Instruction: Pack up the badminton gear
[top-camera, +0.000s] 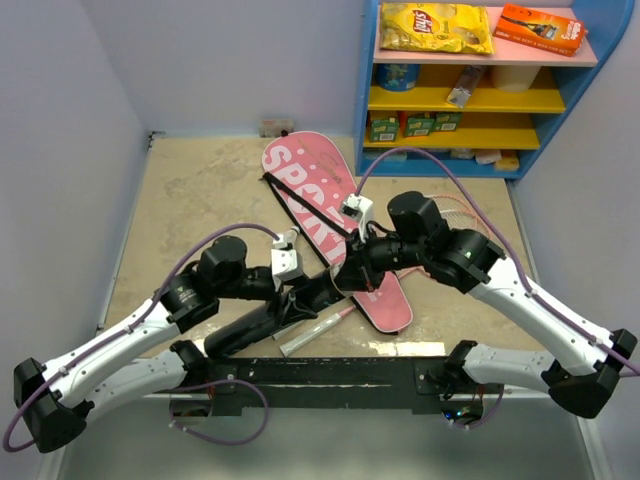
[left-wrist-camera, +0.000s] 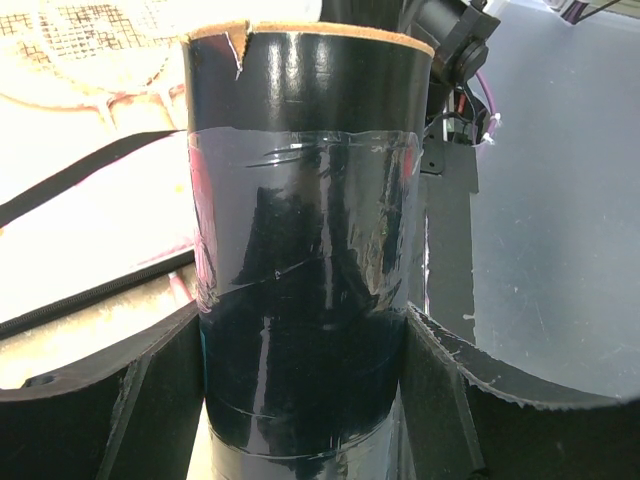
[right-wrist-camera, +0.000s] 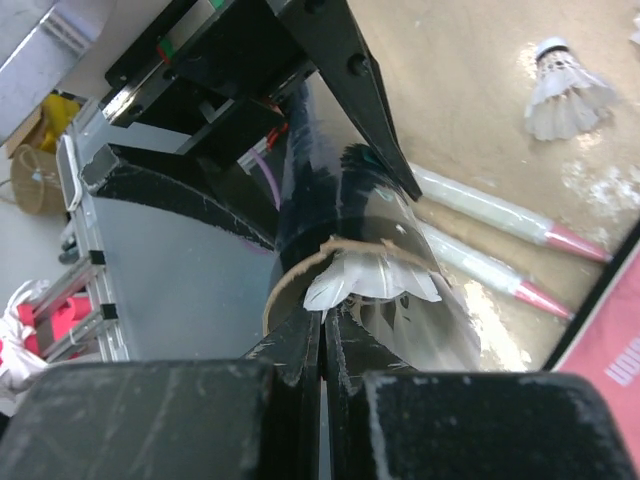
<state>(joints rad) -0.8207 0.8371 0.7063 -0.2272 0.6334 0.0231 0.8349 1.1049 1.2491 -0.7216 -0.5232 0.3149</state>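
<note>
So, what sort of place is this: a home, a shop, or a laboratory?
Probably a robot test cell: plain pale walls close around a table, a blue and yellow shelf of snacks, and a left arm and right arm bolted at its near edge.

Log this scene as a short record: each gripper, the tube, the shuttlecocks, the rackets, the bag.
left gripper: closed around the black tube
right gripper: shut, tips at the tube's mouth
shuttlecock in tube: feathers poking out of the mouth
loose shuttlecock: on the table
racket handles: two, side by side on the table
pink bag: flat on the table, mid-scene
</note>
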